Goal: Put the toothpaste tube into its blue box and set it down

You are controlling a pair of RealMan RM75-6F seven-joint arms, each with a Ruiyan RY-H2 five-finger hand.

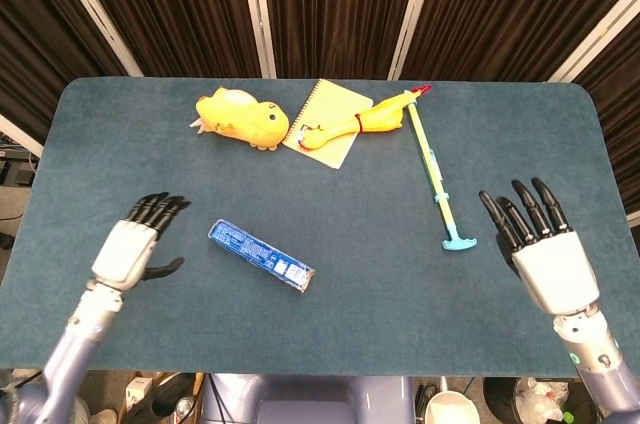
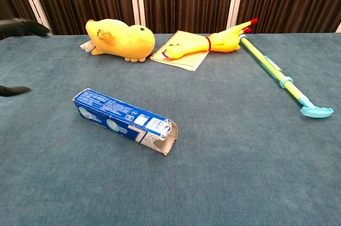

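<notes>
On the teal table (image 1: 400, 274), front-left of centre: blue toothpaste box (image 1: 260, 256) is set down flat, touched by neither hand.

Box is laid diagonally, torn flap end toward the robot's right; tube itself isn't seen, so whether it's inside can't be told from either view. Left hand (image 1: 135, 244) is held just left of the box, apart from it, fingers spread, nothing gripped. Right hand (image 1: 540, 249) is held well apart near the right edge, fingers spread and empty too. Step is judged as the set-down, prob. done w/ release made; task looks at or near its end. Next move, if any, calls for both arms to be pulled clear w/o nudging the box. Yellow duck toy (image 1: 242, 116), rubber chicken (image 1: 360, 124), notepad (image 1: 328, 120) & long green-yellow stick tool (image 1: 434, 179) are left at the far side.
</notes>
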